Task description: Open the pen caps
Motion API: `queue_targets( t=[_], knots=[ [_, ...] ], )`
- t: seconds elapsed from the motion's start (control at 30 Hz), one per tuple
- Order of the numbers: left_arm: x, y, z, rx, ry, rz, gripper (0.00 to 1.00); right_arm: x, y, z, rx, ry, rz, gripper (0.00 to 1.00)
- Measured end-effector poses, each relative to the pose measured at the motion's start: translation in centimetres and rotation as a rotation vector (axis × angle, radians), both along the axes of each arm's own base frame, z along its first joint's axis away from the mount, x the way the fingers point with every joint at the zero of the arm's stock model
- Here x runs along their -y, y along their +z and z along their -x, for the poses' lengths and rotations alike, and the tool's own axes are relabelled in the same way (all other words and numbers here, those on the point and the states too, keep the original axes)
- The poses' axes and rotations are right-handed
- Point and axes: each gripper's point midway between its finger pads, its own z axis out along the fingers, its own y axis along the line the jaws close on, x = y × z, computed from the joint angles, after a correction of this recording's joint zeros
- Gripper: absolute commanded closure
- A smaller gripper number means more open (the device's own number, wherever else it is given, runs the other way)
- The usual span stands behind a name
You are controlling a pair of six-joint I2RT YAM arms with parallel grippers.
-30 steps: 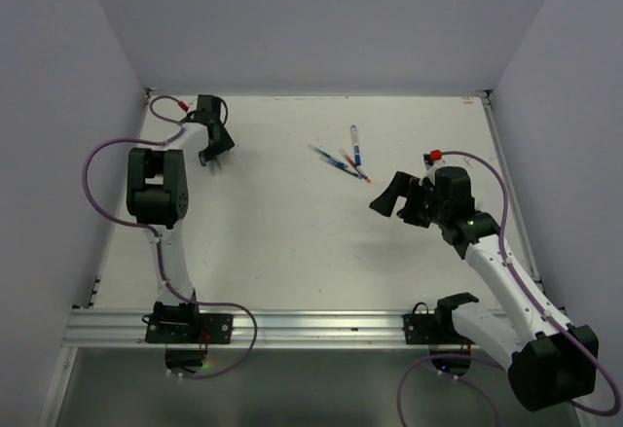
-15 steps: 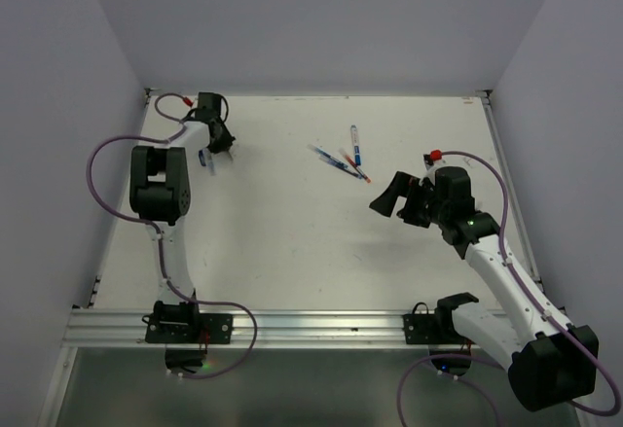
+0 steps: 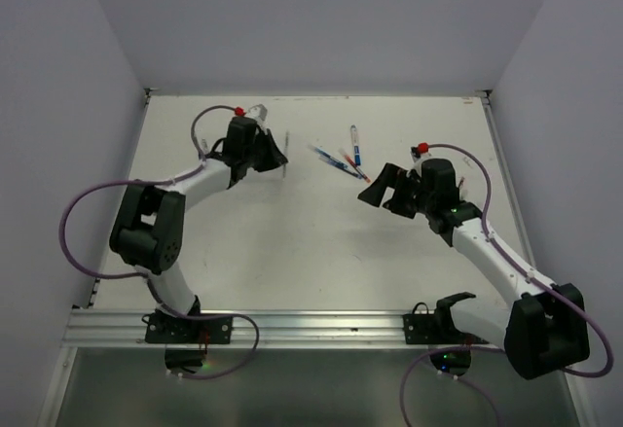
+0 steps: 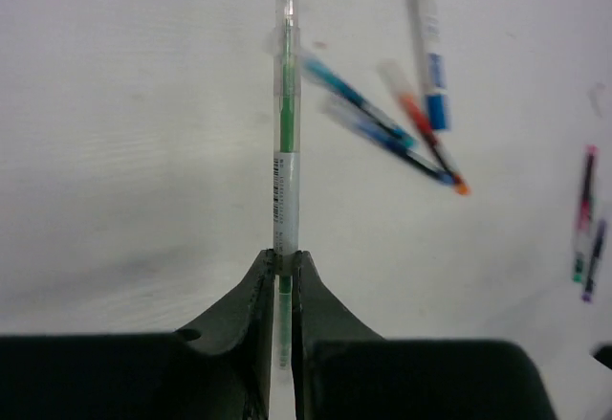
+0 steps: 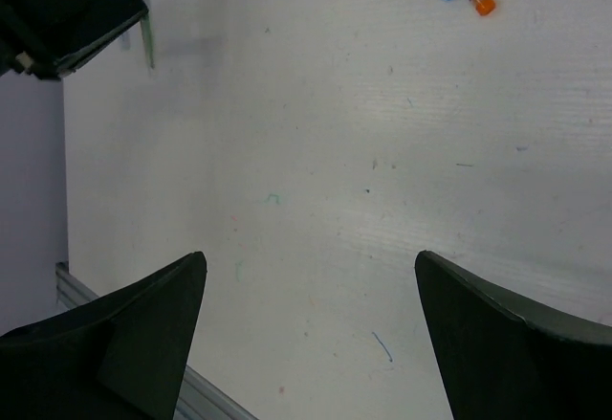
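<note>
Even, diffuse light from overhead fills the enclosure. The white tabletop (image 3: 292,242) reads bright without glare, and the walls (image 3: 321,18) take a cool lilac-grey cast. Shadows in the overhead view are soft and short, a faint smudge beneath each arm.

Left wrist view: the clear pen (image 4: 285,152) in the dark left jaws is sharp, while the loose pens (image 4: 363,104) beyond it are smeared — outlines streaked and doubled — and the far pens (image 4: 583,210) at the right edge are soft.

Right wrist view: the tabletop is crisp, with small marks legible. A grey shadow patch (image 5: 191,52) lies upper left, and the right jaws are near-black, featureless silhouettes.
</note>
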Motion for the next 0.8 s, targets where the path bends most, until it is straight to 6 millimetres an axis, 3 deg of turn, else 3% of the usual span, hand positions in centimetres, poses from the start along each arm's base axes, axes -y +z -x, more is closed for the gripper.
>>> queue_targets(
  t=[0.13,0.23,0.47,0.6,0.8],
  knots=[
    [10.4,4.9,6.6,0.153,-0.301,0.119,1.00,-1.7,-0.7,-0.4,-0.030,0.029,-0.013,0.11],
    [13.7,6.0,10.8,0.202,-0.428,0.172,1.00,-2.6,-0.3,-0.7,-0.019,0.036,-0.036,0.18],
    [13.5,3.2,13.7,0.146,-0.450,0.186,1.00,-3.6,2.4,-1.8,0.069,0.020,-0.113,0.31],
    [14.3,3.1,14.7,0.138,-0.469,0.201,1.00,-4.7,3.1,-2.0,0.091,0.033,-0.145,0.36],
    [15.4,3.9,15.3,0.159,-0.492,0.225,1.00,-6.7,1.6,-2.1,0.063,0.069,-0.153,0.40]
  ],
)
